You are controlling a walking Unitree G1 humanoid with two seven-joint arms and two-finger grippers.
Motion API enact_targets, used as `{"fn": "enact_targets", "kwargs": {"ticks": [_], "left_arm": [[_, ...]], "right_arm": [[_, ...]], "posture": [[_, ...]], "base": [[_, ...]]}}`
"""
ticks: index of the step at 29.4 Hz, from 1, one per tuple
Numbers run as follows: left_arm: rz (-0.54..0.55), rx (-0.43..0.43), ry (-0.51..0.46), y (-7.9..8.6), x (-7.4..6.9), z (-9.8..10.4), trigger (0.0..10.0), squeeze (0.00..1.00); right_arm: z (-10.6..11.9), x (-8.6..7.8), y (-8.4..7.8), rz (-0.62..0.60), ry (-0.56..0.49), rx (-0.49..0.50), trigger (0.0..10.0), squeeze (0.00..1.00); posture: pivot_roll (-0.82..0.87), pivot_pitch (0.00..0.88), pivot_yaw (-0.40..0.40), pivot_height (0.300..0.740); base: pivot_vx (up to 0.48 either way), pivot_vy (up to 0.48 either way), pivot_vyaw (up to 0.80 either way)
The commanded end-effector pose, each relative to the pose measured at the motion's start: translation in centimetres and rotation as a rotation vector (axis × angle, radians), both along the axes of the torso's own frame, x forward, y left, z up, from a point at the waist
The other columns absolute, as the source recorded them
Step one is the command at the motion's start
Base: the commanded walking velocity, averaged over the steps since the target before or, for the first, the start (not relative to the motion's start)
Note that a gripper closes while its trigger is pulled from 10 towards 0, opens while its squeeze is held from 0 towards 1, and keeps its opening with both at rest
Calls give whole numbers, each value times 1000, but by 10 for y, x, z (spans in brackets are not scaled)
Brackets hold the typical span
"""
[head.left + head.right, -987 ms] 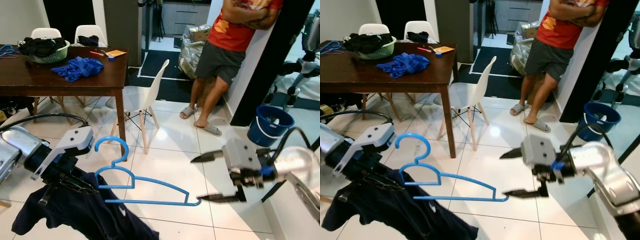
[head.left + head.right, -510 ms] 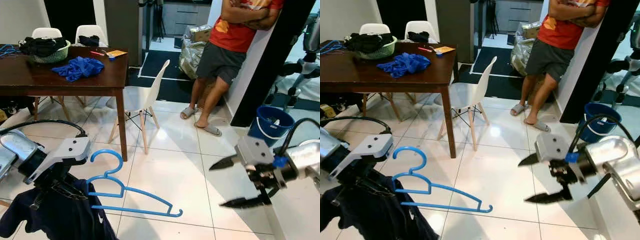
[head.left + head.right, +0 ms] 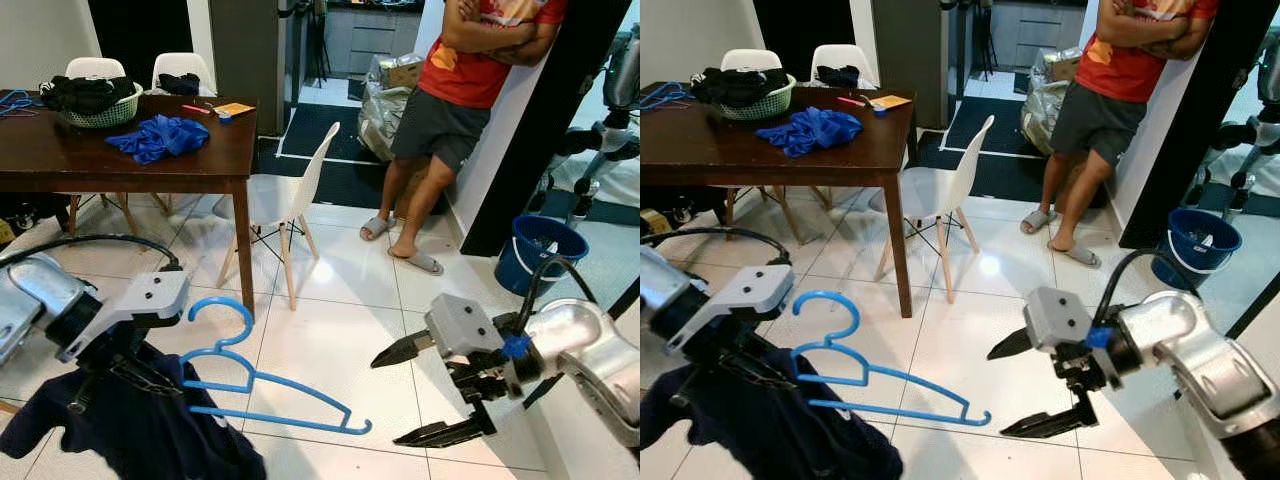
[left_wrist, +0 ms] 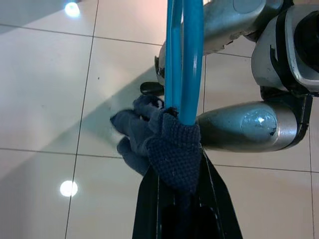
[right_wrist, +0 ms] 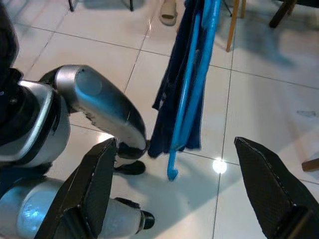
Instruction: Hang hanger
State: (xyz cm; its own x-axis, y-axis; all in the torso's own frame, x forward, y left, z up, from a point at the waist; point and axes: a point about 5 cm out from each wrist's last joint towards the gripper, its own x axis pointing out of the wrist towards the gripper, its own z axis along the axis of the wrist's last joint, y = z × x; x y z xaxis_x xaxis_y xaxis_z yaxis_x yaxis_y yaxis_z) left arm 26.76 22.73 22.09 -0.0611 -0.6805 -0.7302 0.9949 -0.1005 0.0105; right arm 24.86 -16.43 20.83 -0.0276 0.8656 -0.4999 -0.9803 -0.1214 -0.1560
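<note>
Gripping the thin blue plastic hanger (image 3: 262,383) together with a dark navy garment (image 3: 130,430), the left gripper (image 3: 135,368) held them low over the white tiled floor (image 3: 330,330). The right gripper (image 3: 420,392) hung just beside the hanger's free end, fingers spread wide and holding nothing.

R gripper (image 3: 425,392) swings back in toward the blue hanger (image 3: 268,383) after pulling away 0.5 s ago; fingers spread wide, lower tip now near hanger's free end but not touching. L gripper (image 3: 125,368) w/ hanger + dark garment (image 3: 130,430) sits slightly lower than before.
</note>
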Motion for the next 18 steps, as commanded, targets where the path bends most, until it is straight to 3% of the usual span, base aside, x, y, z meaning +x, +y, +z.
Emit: {"fn": "enact_targets", "kwargs": {"ticks": [1,11,18], "left_arm": [[-34,-8,-17,-5,2,4,10000,0],[-32,-6,-42,-5,7,8,10000,0],[-35,-14,-59,-7,10,10,10000,0]], "right_arm": [[1,1,9,1,-17,-11,10000,0],[-7,-6,27,-10,-7,-48,10000,0],[-12,-5,29,-55,-16,-85,10000,0]], "posture": [[31,0,-50,740],[29,0,-53,740],[24,0,-52,740]], "base": [[0,0,0],[0,0,0],[0,0,0]]}}
